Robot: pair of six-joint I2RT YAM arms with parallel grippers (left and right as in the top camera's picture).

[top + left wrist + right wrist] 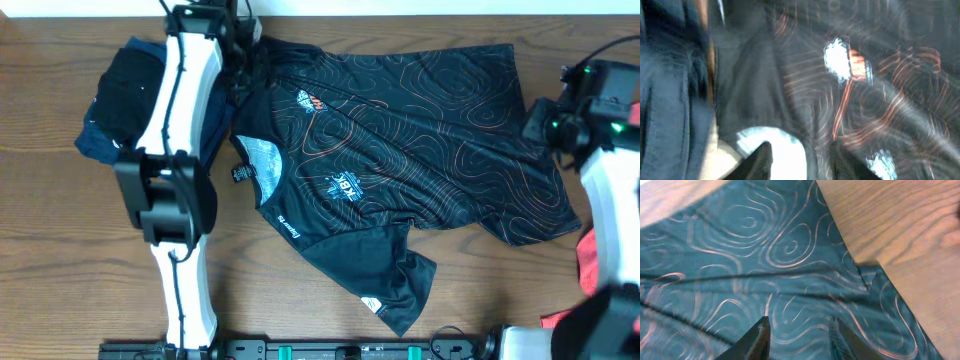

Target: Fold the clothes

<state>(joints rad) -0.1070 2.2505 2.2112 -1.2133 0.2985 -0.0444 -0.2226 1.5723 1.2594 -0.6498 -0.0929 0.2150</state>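
Black shirt (pixel 790 270) beneath parted right jaws

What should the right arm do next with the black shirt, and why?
Probably reach the right tool over to the near sleeve: the black shirt lies spread flat, that sleeve sticks out unfolded, and the tool is open over the fabric, holding nothing.

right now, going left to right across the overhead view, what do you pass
navy garments → left arm → black shirt → right arm
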